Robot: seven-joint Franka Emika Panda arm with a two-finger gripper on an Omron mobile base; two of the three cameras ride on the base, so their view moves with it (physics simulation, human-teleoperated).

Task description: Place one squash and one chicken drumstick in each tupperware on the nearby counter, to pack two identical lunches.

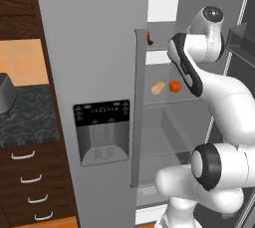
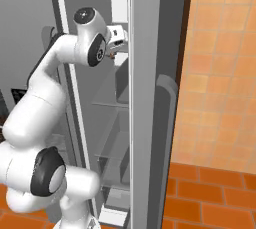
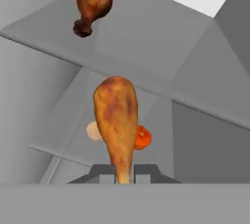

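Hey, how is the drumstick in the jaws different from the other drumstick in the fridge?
The held drumstick is clamped by its thin bone end between the shut jaws, off any shelf; the other drumstick lies free on an upper fridge shelf. The held one fills more of the hand view; the other looks smaller, farther off. Both are browned and alike in shape.

A: Gripper (image 3: pixel 124 173) clamped on the narrow end of a chicken drumstick (image 3: pixel 116 120)?
B: Yes. Second drumstick (image 3: pixel 93 3) lies on the fridge shelf (image 3: pixel 161 47), near its front edge.
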